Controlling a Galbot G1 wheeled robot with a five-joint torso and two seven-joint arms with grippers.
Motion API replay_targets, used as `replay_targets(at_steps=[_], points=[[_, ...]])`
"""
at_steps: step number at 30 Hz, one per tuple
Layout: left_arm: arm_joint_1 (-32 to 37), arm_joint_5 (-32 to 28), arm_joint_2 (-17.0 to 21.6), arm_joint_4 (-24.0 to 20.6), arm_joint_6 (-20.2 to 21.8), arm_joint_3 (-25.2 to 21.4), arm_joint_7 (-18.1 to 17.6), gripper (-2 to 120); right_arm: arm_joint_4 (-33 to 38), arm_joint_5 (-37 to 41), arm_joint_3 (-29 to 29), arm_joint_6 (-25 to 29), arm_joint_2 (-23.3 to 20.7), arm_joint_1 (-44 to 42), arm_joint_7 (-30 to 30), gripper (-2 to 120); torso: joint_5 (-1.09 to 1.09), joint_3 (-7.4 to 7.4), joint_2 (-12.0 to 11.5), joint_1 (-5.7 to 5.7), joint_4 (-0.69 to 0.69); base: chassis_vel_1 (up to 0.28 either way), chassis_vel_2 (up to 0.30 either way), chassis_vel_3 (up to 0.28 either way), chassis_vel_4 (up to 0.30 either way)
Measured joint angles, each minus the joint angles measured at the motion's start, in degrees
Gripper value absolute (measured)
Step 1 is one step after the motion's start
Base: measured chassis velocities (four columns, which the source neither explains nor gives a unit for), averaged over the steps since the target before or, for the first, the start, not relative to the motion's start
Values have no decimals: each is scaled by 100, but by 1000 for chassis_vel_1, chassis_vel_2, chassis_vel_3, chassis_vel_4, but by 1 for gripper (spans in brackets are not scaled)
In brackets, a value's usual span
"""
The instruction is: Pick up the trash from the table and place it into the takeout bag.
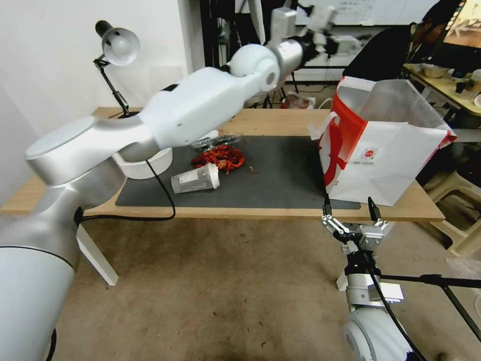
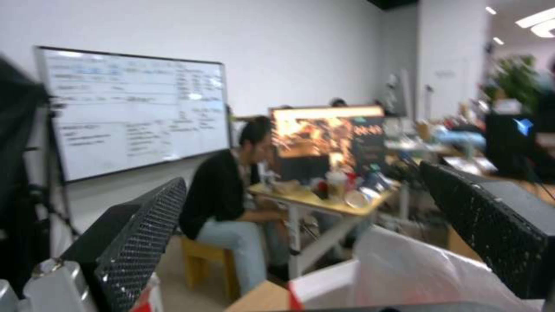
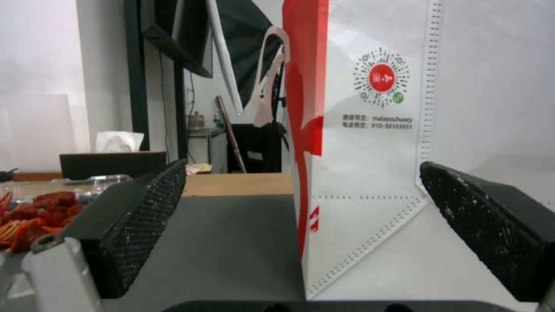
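The white takeout bag (image 1: 386,155) with a red side panel stands open at the right end of the table (image 1: 270,123). My left gripper (image 1: 323,30) is raised beyond the table's far edge, up and left of the bag's mouth, open and empty (image 2: 301,177); the bag's rim (image 2: 405,277) lies below it. My right gripper (image 1: 350,210) hangs open at the table's front edge, facing the bag's front corner (image 3: 358,143). On the dark mat (image 1: 280,175) lie a clear white-lidded cup (image 1: 195,179) on its side and red crayfish shells (image 1: 220,158). The white bowl (image 1: 145,165) is partly hidden by my left arm.
A clear plastic tray (image 1: 218,142) lies behind the shells. A black desk lamp (image 1: 117,47) stands at the table's far left corner, its cable lying on the table by its base. The black tissue box (image 3: 112,164) stands behind the shells. A beige stool (image 1: 461,200) stands to the right of the table.
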Motion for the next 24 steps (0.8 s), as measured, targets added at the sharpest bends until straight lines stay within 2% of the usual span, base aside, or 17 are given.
replay_targets(at_steps=[5,14,15,18,19,22,24], points=[[340,-9,326,-290,-116,-285,-224,100,5,-4,5,-4,-20,-22,7,100,2,0,0,0,-4,0,0,0,0],[1035,168,1099,-839,-197,-627,-229,100,-39,-23,-1,-6,-20,-12,11,100,1,0,0,0,-2,0,0,0,0],[1035,168,1099,-839,-197,-627,-229,100,-39,-23,-1,-6,-20,-12,11,100,1,0,0,0,-2,0,0,0,0],[1354,279,1494,-1067,-228,-813,-218,100,-83,-42,-19,-9,-10,17,11,100,1,0,0,0,0,0,0,0,0],[1354,279,1494,-1067,-228,-813,-218,100,-83,-42,-19,-9,-10,17,11,100,1,0,0,0,0,0,0,0,0],[1732,432,1881,-1336,-254,-1061,-206,100,-108,-49,-24,-16,-7,29,11,100,1,0,0,0,-1,0,0,0,0],[1837,471,1973,-1425,-254,-1132,-201,100,-115,-50,-24,-19,-10,30,12,100,1,0,0,0,-1,0,0,0,0]])
